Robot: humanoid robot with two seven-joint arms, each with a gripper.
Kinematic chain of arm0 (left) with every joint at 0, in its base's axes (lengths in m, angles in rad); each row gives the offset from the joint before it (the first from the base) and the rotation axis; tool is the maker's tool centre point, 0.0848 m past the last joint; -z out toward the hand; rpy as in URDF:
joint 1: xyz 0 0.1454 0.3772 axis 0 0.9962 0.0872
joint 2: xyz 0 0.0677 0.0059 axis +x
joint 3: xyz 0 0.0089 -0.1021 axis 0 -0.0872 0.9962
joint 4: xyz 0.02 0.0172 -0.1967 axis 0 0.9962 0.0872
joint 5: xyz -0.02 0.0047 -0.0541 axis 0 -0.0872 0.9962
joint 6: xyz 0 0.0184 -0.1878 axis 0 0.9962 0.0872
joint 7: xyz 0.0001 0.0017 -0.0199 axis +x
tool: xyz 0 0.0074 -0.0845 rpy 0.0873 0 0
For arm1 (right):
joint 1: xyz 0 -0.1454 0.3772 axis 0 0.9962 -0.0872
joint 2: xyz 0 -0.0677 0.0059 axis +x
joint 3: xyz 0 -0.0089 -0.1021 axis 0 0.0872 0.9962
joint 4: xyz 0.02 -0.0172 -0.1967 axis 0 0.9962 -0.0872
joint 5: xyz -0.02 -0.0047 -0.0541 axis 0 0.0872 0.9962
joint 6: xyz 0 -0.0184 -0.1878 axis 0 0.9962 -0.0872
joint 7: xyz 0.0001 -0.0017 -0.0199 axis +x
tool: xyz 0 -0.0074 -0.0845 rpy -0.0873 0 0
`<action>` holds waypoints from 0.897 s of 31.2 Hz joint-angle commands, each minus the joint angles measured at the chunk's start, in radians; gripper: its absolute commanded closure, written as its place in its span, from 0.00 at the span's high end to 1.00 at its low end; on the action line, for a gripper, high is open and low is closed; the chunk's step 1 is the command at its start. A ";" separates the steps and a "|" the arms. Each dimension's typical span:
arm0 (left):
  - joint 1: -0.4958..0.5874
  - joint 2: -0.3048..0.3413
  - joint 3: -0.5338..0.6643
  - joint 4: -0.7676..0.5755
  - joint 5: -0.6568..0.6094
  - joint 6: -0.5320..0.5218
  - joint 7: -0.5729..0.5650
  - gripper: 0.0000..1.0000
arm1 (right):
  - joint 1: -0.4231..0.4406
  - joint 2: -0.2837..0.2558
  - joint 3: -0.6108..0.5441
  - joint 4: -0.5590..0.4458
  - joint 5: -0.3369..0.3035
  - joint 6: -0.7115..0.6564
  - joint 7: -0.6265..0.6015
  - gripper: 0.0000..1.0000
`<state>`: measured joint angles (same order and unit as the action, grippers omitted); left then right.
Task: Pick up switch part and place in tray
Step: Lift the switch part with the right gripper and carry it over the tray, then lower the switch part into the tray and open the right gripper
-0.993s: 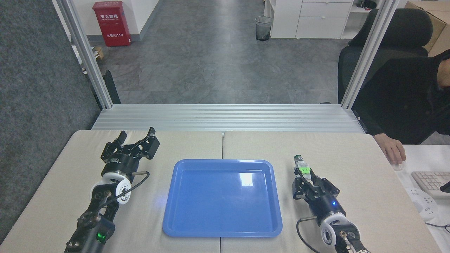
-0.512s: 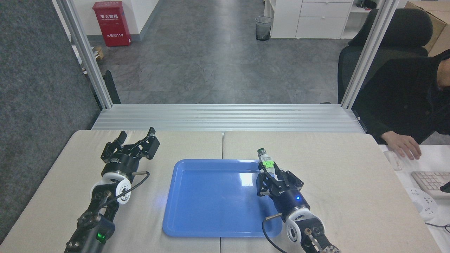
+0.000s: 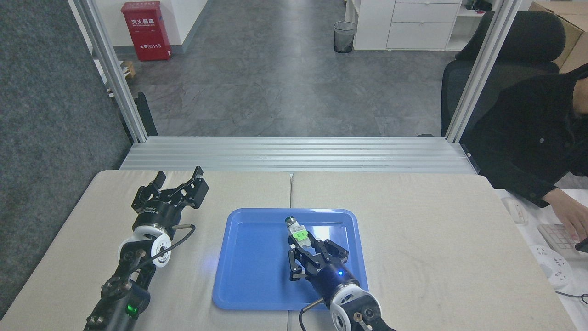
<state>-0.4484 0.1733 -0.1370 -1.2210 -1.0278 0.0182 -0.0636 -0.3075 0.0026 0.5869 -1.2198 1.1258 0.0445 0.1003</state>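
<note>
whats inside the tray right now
Over the tray, the right end effector holds the switch part. Whether the part touches the floor is unclear; the arm covers the tray's near-right corner.

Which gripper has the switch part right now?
The right gripper, over the tray, fingers shut on the switch part. The left gripper is open and empty.

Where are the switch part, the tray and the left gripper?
switch part [image 3: 296, 232]: head view, on its green middle clip.
tray [image 3: 248, 257]: head view, on its bare blue floor.
left gripper [image 3: 179, 177]: head view, midway between its fingertips.
</note>
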 commanded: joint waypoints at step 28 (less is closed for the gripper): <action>-0.001 0.000 0.000 0.000 0.000 0.000 0.001 1.00 | -0.099 0.111 -0.169 0.117 -0.038 0.041 -0.054 1.00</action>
<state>-0.4482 0.1733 -0.1370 -1.2210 -1.0278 0.0183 -0.0636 -0.3439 0.0826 0.6284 -1.1009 1.1470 0.1020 0.0655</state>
